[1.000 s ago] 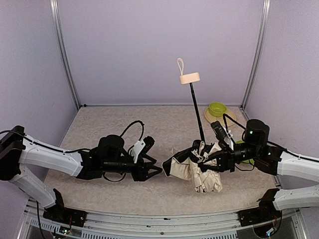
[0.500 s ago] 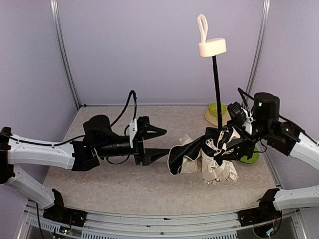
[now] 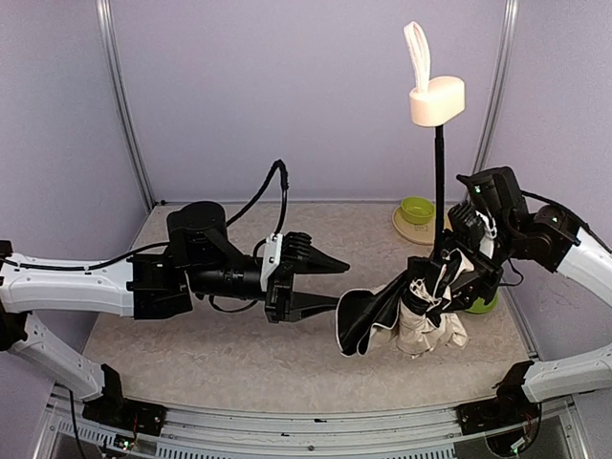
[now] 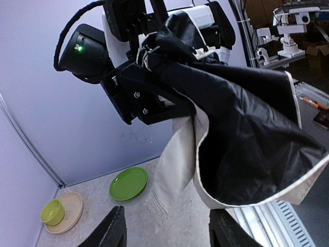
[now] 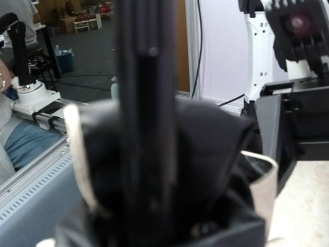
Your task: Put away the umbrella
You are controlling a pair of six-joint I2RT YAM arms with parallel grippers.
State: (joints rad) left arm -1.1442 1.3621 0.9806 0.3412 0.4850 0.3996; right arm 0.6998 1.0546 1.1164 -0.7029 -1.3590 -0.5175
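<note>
The umbrella (image 3: 413, 316) hangs in the air over the right half of the table. Its thin black shaft (image 3: 440, 191) stands upright, with the beige handle (image 3: 437, 100) and strap on top. The cream canopy with black lining (image 4: 247, 128) droops loosely below. My right gripper (image 3: 457, 273) is shut on the umbrella where the canopy gathers round the shaft (image 5: 146, 103); fabric hides its fingers in the right wrist view. My left gripper (image 3: 341, 286) is open, level with the canopy's left flap and just short of it. Nothing lies between its fingers (image 4: 110, 229).
A green plate (image 4: 128, 183) lies on the table under the right arm. A small green bowl (image 3: 417, 208) sits on a beige plate (image 4: 72, 206) at the back right corner. Metal frame posts (image 3: 492, 105) and purple walls close in the table.
The right arm has lifted the umbrella well off the table, shaft now upright. The left gripper has risen from the table and moved right, toward the hanging canopy.
</note>
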